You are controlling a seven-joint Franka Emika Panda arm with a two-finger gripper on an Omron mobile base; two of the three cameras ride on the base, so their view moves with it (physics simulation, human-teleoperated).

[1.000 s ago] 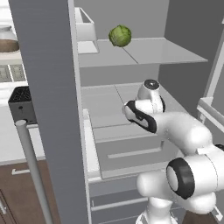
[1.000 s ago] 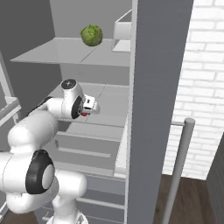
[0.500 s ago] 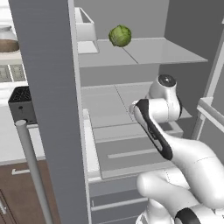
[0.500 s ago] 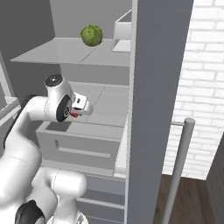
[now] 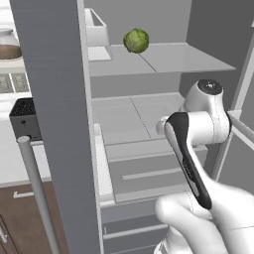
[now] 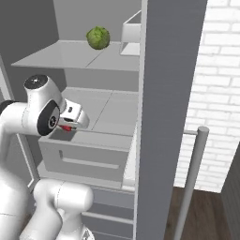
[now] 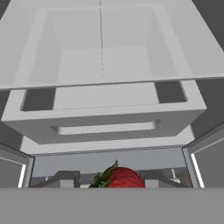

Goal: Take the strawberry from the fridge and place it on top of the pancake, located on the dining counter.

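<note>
Gripper (image 6: 70, 125) jaws are seen closed around the strawberry (image 7: 120, 178), held in front of the open fridge (image 6: 164, 70). At 12 o'clock from it, a pulled-out drawer (image 7: 105, 118) is seen.

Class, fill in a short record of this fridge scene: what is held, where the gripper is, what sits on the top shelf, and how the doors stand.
held item: strawberry, between the fingers
gripper: shut on the fruit, in front of the open fridge, above its drawer
top shelf: cabbage
doors: open
</note>
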